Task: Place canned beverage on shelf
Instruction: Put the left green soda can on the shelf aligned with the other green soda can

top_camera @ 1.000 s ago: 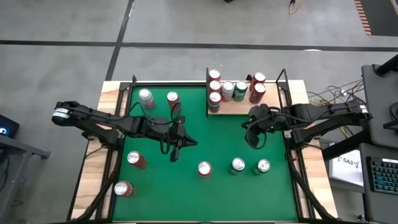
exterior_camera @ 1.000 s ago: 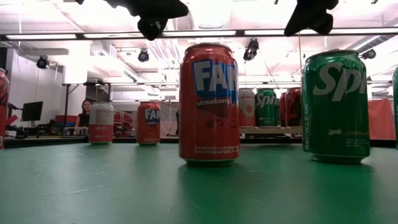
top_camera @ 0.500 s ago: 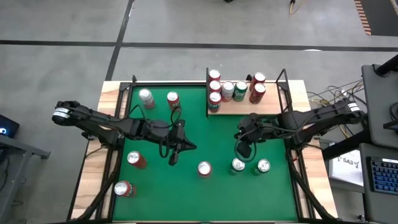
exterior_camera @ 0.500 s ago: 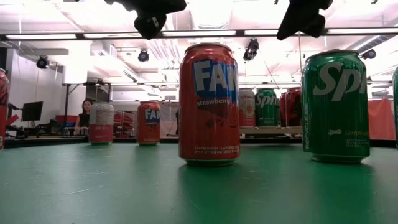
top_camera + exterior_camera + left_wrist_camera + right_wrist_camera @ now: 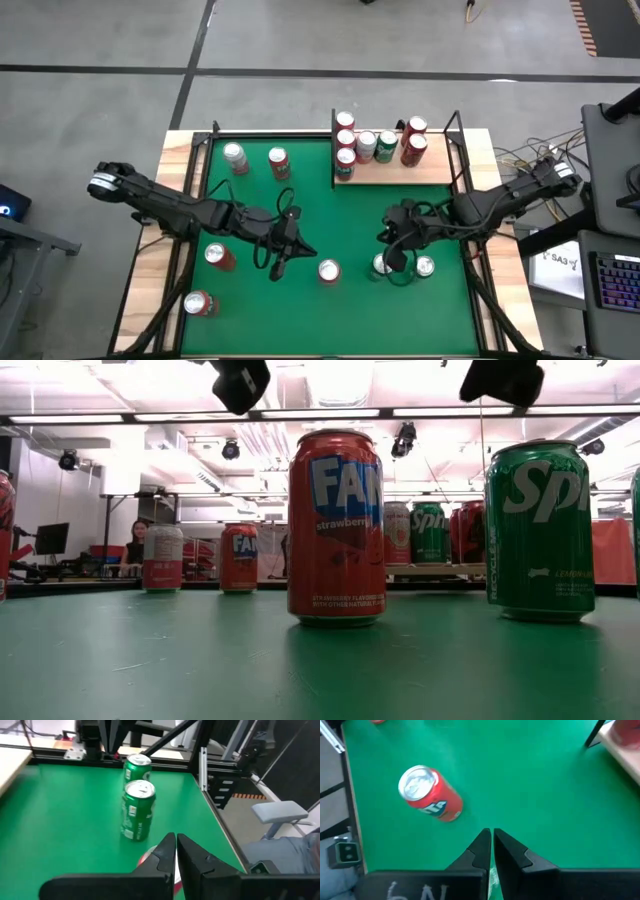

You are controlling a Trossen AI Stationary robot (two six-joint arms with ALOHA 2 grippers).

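Observation:
Several cans stand on the pale wooden shelf (image 5: 400,172) at the table's far right, which also shows in the low view (image 5: 430,569). On the green felt near the front stand a red Fanta can (image 5: 328,271) and a green Sprite can (image 5: 383,266), with another can (image 5: 424,267) beside it. My left gripper (image 5: 279,264) hangs shut above the felt, left of the Fanta can (image 5: 336,525). My right gripper (image 5: 392,256) hangs shut over the Sprite can (image 5: 540,530), well above its top. In the left wrist view, two green cans (image 5: 138,810) stand past the shut fingers (image 5: 176,847).
More cans stand on the felt's left half: a silver one (image 5: 234,157) and a red one (image 5: 279,162) at the back, two red ones (image 5: 218,256) (image 5: 198,303) at the near left. Black frame rods (image 5: 458,130) edge the shelf. A person (image 5: 135,547) sits far behind the table.
My right gripper has swung from beside the shelf toward the table's near edge and a little left, ending over the green Sprite can; it stays shut. My left gripper has drifted toward the near edge, still shut. No can has moved.

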